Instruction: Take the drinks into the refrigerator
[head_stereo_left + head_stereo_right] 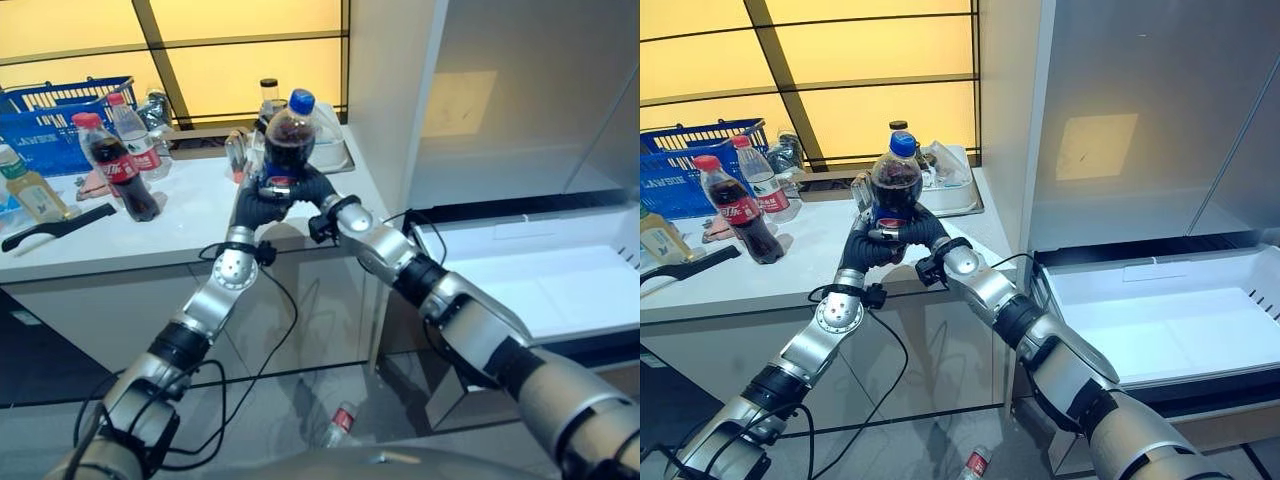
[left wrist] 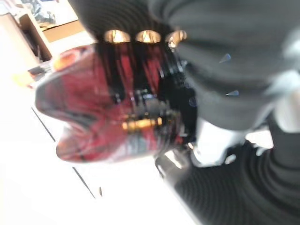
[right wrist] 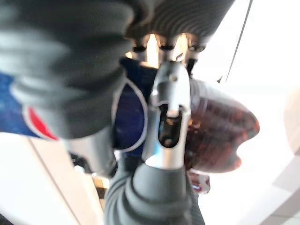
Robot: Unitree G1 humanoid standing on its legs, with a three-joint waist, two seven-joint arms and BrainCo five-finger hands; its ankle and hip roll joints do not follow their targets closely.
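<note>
Cola bottle (image 1: 290,140) gripped by both hands above the worktop (image 1: 190,215) front edge.
I see left hand (image 1: 257,203) and right hand (image 1: 322,196) curled round its base; refrigerator drawer (image 1: 545,275) open beyond the right hand.

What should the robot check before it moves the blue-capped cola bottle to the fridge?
1. Dark cola bottle with blue cap held by both hands: ok; left hand and right hand wrap its lower part.
2. Bottle upright: ok.
3. Cap on: ok.
4. White refrigerator drawer pulled open, with room: ok.
5. Bottle lifted off the white counter: ok.
6. Other drinks out of the way: ok; red-capped cola bottle stands apart, toward the robot's left.
</note>
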